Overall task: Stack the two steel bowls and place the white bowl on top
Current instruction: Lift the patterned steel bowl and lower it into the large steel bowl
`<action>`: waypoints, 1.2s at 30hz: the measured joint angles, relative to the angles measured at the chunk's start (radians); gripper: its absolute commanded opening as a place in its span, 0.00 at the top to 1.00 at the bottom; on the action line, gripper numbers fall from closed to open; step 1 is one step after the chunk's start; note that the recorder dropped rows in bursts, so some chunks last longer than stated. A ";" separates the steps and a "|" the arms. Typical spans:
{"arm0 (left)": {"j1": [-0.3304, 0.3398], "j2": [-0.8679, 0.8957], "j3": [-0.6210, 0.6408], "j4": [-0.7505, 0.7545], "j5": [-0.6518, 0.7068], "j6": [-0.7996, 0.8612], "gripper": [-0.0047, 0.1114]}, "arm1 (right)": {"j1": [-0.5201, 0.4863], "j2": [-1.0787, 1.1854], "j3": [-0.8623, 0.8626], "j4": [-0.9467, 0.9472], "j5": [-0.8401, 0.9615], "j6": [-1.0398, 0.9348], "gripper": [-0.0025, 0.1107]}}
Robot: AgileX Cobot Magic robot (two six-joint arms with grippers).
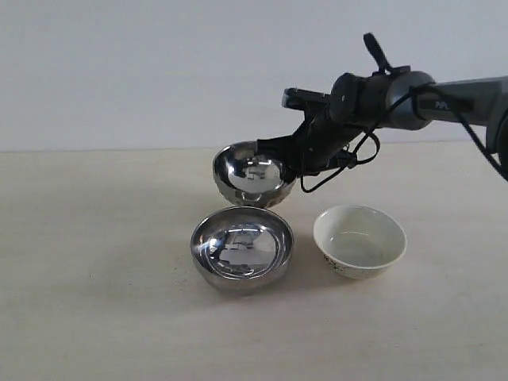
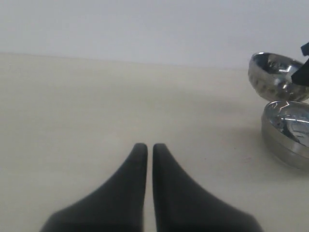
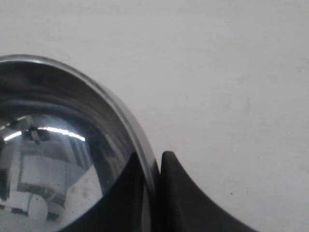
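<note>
Exterior view: three bowls are on the pale worktop (image 1: 95,286). The wider steel bowl (image 1: 242,248) sits flat at the front, a little left of the middle. It is empty, and its shiny inside shows only bright reflections. The white bowl (image 1: 359,240) sits to its right, close by but not touching. It is empty too, and a small dark mark shows low on its outer wall.

The smaller steel bowl (image 1: 250,176) is just behind the wider one. It is tipped, so its open side faces the camera, and nothing is in it. I cannot tell if its bottom touches the worktop.

The right arm (image 1: 444,103) comes in from the right, stretched out above the worktop. Its wrist bends down and to the left, toward the smaller steel bowl. The right hand (image 1: 287,168) pinches the right edge of that bowl. In the right wrist view, one of its fingers (image 3: 128,198) is inside the rim and the other is outside, tight on the metal.

The left hand (image 2: 146,150) is high over bare worktop, well away from the bowls. Its two fingers are almost together, with a thin slit between them, and it holds nothing.
</note>
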 measured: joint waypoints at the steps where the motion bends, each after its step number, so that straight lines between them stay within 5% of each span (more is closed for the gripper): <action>1: 0.000 0.000 0.000 0.000 0.000 0.000 0.93 | 0.000 -0.020 0.000 0.000 0.013 -0.002 0.98; 12: 0.000 0.000 0.000 0.000 0.000 0.000 0.93 | 0.000 -0.235 0.071 -0.014 0.140 -0.015 0.98; 24: 0.000 0.000 0.000 0.000 0.000 0.000 0.93 | 0.050 -0.430 0.431 -0.017 0.039 -0.045 0.98; 36: 0.000 0.000 0.000 0.000 0.000 0.000 0.93 | 0.162 -0.431 0.526 0.006 -0.069 -0.034 0.98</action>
